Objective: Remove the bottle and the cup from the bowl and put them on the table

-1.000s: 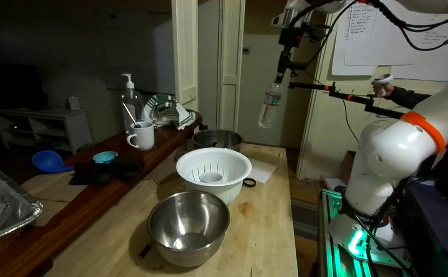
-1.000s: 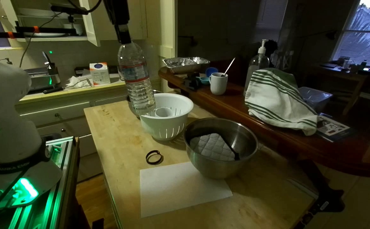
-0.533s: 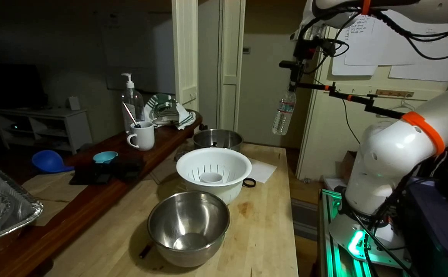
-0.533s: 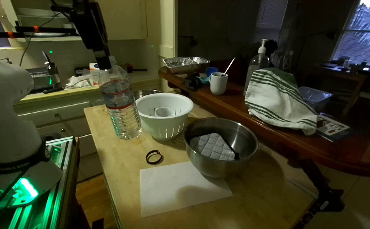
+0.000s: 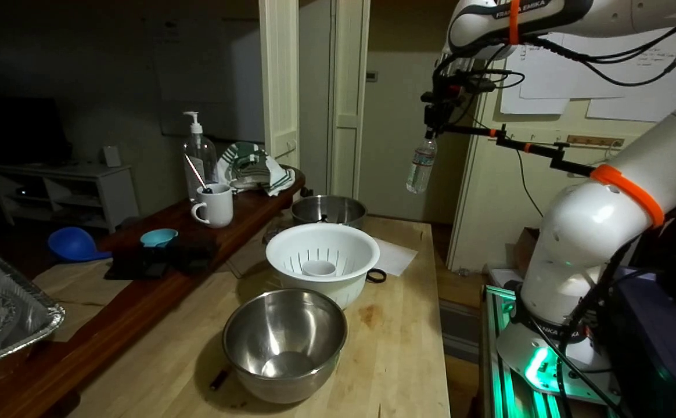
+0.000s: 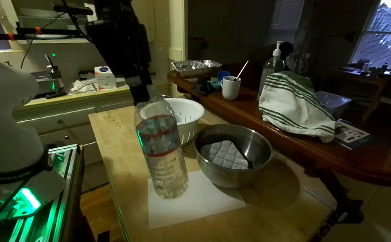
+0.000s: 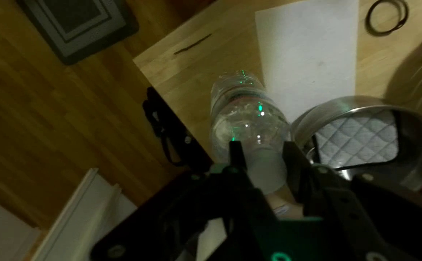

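Moved nearer a steel bowl (image 6: 235,178) holding a quilted pad (image 6: 227,156), the bottle (image 6: 162,148) hangs gripped by the hand (image 7: 263,156).

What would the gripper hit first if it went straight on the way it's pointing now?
Probably the table, near the paper, with the bottle in the gripper landing base first; depth is hard to judge here.

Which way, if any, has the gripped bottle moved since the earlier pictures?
Yes. In an exterior view, the gripped bottle has moved down the picture; its base now shows against the white paper.
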{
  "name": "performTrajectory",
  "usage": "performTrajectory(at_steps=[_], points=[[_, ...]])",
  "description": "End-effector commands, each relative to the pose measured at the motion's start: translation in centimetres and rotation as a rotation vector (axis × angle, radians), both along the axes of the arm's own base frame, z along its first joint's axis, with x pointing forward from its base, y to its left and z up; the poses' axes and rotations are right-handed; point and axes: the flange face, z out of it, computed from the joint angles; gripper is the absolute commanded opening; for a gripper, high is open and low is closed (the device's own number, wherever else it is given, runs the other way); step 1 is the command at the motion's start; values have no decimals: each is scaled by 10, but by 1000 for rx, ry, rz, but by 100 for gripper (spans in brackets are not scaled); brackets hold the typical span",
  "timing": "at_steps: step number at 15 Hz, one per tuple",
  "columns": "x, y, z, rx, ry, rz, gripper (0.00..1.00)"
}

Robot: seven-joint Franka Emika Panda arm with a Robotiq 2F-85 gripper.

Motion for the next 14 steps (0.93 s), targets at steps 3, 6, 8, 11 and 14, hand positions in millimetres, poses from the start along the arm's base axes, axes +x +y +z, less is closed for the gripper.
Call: performTrajectory(at_steps=[3, 6, 8, 11, 14], points=[[49, -62, -28, 4, -33, -211, 8], [77, -75, -48, 80, -31, -288, 8], [88, -82, -66, 130, -34, -322, 8], [94, -94, -90, 169, -6, -365, 8], [93, -89, -97, 155, 17, -339, 31]])
